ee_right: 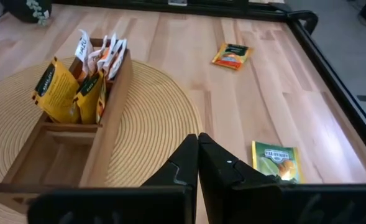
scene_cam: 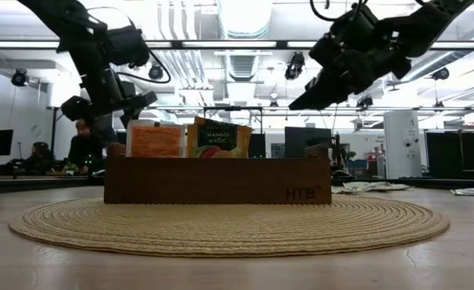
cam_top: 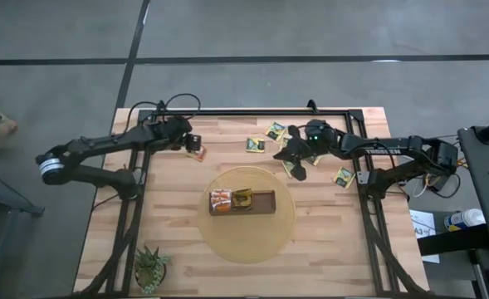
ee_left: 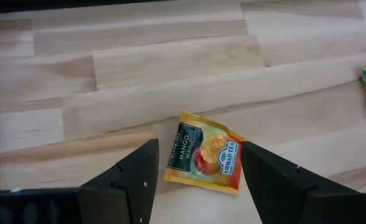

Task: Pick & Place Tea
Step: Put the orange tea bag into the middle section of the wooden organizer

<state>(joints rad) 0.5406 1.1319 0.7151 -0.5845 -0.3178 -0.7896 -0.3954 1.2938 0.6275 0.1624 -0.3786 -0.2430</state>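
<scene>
A flat square mango tea sachet, orange and red with a dark green panel, lies on the pale wooden tabletop (cam_top: 227,149) towards its far left, directly under the left end effector (ee_left: 195,180), whose fingers stand released either side of it. To take it cleanly I would come straight down so both fingertips straddle the sachet's edges, then close gently; it is thin and lies a little askew, so a slight twist of the wrist to square up should keep it from skating away. After that it belongs in the long dark-brown wooden box (cam_top: 242,202) on the round woven straw mat (cam_top: 248,241), where orange and green sachets already stand upright at the left end.

The right end effector (ee_right: 198,158) hangs clenched and empty-looking above the mat's right side, with a green-and-yellow sachet (ee_right: 276,162) lying just beside it and more scattered beyond. From overhead the left arm covers most of its sachet. The small green spiky plant (cam_top: 151,267) sits at the near left corner.
</scene>
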